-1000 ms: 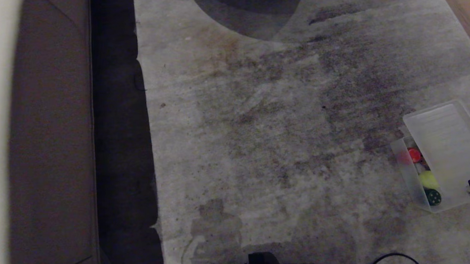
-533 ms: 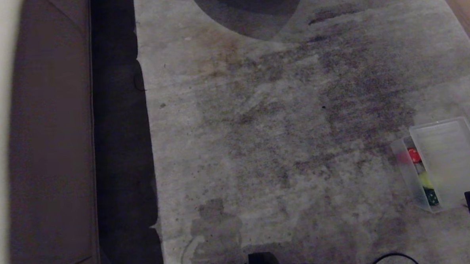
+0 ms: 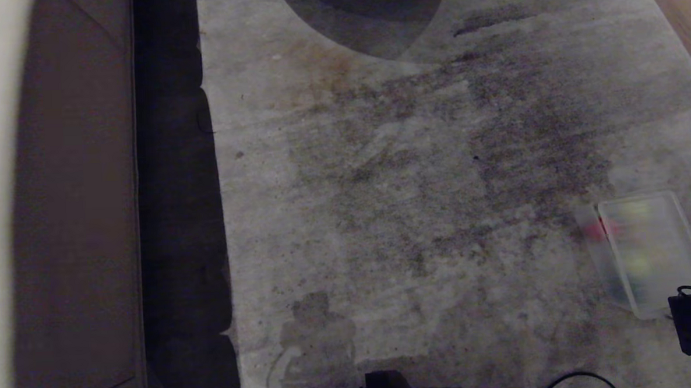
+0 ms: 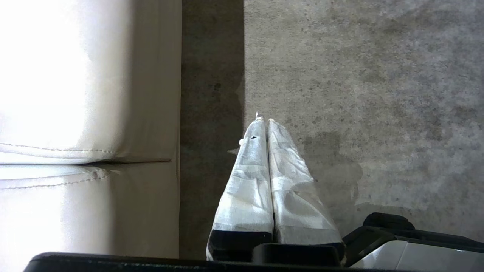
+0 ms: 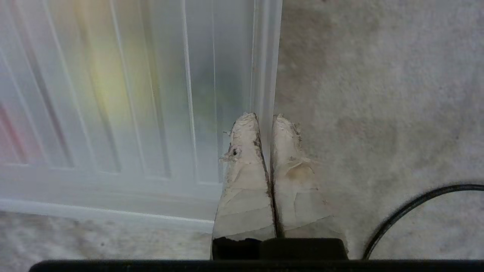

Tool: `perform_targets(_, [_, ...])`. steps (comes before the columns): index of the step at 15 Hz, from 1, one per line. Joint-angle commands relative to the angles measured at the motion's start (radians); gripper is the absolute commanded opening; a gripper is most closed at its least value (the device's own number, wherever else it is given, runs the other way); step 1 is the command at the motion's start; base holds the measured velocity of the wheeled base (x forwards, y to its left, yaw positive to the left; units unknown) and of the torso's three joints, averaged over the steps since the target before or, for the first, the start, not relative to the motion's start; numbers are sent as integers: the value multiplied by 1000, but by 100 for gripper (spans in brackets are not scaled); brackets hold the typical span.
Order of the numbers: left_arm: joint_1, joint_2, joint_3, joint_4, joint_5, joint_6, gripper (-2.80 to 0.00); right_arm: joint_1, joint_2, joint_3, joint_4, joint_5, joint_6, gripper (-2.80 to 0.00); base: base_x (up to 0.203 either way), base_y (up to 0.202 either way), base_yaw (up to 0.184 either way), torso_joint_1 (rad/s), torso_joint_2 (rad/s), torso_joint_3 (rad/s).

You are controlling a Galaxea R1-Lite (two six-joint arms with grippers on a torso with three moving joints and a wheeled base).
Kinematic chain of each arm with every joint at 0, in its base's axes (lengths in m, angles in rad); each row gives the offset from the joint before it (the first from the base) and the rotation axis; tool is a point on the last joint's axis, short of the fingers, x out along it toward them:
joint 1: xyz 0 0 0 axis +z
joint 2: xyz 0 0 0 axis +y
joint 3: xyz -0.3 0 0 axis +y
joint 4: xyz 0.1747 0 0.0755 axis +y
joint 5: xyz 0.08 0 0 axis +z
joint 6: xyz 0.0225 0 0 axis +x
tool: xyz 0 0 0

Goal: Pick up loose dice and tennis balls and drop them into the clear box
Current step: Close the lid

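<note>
Lowering the ribbed lid (image 3: 651, 250) over the clear box (image 3: 602, 264), the clenched right gripper (image 5: 266, 132) pinches its edge (dice blur beneath); collecting seems finished.

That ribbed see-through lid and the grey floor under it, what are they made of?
The flat ribbed translucent lid looks like frosted plastic, smooth and slightly glossy: blurred yellow and red colours show through it, and raised ribs run along it. The mottled grey floor seems to be short-pile carpet or a rug, matte and finely grainy; which one is unclear.
</note>
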Motion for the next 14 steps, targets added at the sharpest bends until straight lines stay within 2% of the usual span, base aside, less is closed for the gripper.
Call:
perform_targets(1, [0, 2, 1, 0, 1, -1, -280, 1, 22, -2, -6, 22, 1, -280, 0, 0, 0, 0, 0, 0])
perform_targets(7, [0, 0, 2, 0, 1, -1, -280, -6, 19, -28, -7, 81, -65, -280, 0, 0, 0, 0, 0, 0])
perform_targets(9, [0, 1, 2, 0, 1, -1, -280, -25, 17, -34, -7, 80, -106, -280, 0, 0, 0, 0, 0, 0])
perform_targets(14, [0, 1, 2, 0, 1, -1, -280, -62, -24, -56, -6, 78, -128, -280, 0, 0, 0, 0, 0, 0])
